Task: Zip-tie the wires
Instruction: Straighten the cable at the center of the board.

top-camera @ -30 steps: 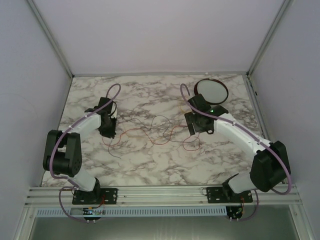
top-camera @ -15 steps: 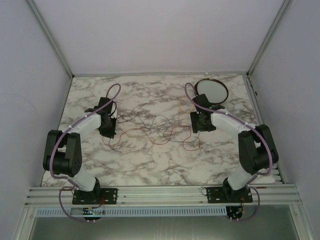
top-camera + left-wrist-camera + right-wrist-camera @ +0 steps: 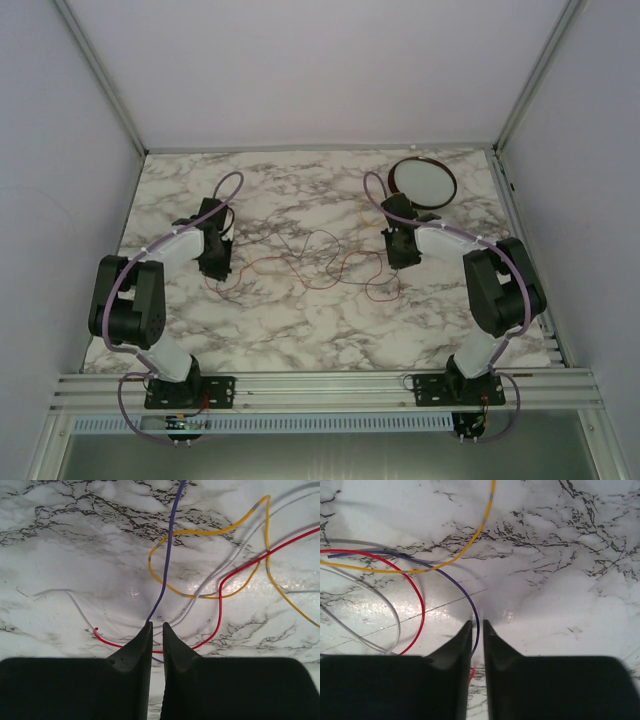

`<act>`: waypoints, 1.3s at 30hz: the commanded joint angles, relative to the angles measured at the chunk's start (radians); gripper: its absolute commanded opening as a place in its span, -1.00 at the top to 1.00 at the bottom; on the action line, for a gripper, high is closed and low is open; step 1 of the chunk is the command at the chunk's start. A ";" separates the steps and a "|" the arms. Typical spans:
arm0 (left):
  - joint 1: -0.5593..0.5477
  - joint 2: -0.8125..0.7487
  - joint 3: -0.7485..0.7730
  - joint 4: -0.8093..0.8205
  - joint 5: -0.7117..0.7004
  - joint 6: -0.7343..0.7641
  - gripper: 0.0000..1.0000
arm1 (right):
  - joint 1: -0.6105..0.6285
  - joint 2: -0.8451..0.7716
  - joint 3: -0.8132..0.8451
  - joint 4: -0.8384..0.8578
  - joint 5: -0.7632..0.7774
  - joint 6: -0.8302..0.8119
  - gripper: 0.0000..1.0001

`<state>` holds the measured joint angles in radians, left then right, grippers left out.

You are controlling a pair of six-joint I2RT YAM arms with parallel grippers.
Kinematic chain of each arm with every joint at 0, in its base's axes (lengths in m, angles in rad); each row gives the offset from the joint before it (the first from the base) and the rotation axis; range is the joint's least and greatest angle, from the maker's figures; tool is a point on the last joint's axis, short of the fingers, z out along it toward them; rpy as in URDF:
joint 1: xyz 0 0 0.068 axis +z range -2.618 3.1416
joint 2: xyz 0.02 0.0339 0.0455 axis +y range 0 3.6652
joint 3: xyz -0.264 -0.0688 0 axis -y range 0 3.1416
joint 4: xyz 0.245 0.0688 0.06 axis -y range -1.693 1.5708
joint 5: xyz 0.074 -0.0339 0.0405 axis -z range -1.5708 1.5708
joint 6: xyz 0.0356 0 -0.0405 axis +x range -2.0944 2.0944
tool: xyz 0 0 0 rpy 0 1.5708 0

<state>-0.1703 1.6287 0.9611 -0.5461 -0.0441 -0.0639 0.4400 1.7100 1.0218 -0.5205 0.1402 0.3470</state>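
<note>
**Wires spread out, no tie on them yet**

The wires (image 3: 310, 262) lie loose on the table (image 3: 300, 330), in the middle between the two arms. They loop and cross each other. They are not in one bunch. I can see red, yellow, pale and purple ones.

The left gripper (image 3: 156, 626) is down low at the left end of the wires. Its two fingers are almost together, with only a thin gap. The purple wire (image 3: 167, 555) runs right into that gap, so the gripper seems to be pinching it.

The right gripper (image 3: 477, 622) is low at the right end, near the dish (image 3: 422, 180). Its fingers are almost together too. The purple wire goes into that gap as well, so it looks pinched there.

I think the job is only at the start. Each gripper seems to have one end of one wire. The other wires have to be pulled in beside it to make a bunch. Then a tie has to go around them and be pulled tight. I cannot see a zip tie in any picture.
</note>
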 commanded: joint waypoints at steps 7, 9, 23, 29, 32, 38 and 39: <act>-0.004 0.062 -0.011 0.001 -0.047 -0.021 0.86 | -0.107 -0.125 -0.020 -0.061 0.107 -0.037 1.00; -0.004 0.072 -0.011 0.004 -0.050 -0.025 0.88 | -0.156 -0.157 -0.009 -0.088 0.146 -0.053 1.00; -0.007 0.103 -0.001 -0.003 -0.069 -0.026 0.94 | -0.395 -0.130 0.059 -0.186 0.467 -0.095 1.00; -0.006 0.094 0.004 -0.003 -0.063 -0.023 0.89 | -0.398 -0.093 0.060 -0.174 0.324 -0.113 0.67; -0.006 0.086 0.018 -0.007 -0.058 -0.020 0.83 | -0.397 -0.110 0.059 -0.171 0.273 -0.117 0.29; -0.006 0.062 0.111 -0.081 -0.093 0.012 0.68 | -0.413 -0.187 0.122 -0.218 0.229 -0.122 0.01; -0.004 0.058 0.133 -0.100 -0.098 0.020 0.64 | -0.413 -0.195 0.141 -0.228 0.208 -0.126 -0.01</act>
<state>-0.1776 1.6890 1.0103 -0.5758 -0.1097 -0.0746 0.0383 1.5902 1.0653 -0.7174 0.4122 0.2298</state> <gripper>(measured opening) 0.157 0.486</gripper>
